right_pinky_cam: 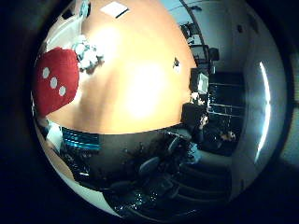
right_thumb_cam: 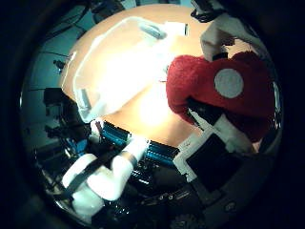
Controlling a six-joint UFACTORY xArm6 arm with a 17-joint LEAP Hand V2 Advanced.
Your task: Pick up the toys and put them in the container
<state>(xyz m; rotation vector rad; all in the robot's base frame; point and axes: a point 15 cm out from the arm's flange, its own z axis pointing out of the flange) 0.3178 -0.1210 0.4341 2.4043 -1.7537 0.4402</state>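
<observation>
A red plush toy with white dots fills much of the right thumb side palm view, close to the palm. My hand has white and black fingers curled across it and holds it high above the orange table. The toy also shows at the edge of the right little finger side palm view. A clear plastic container stands on the table, away from the toy. A small white and grey thing, perhaps another toy, lies on the table.
A white sheet lies near the table's far edge and a small dark object near another edge. Chairs and equipment stand on the floor around the table.
</observation>
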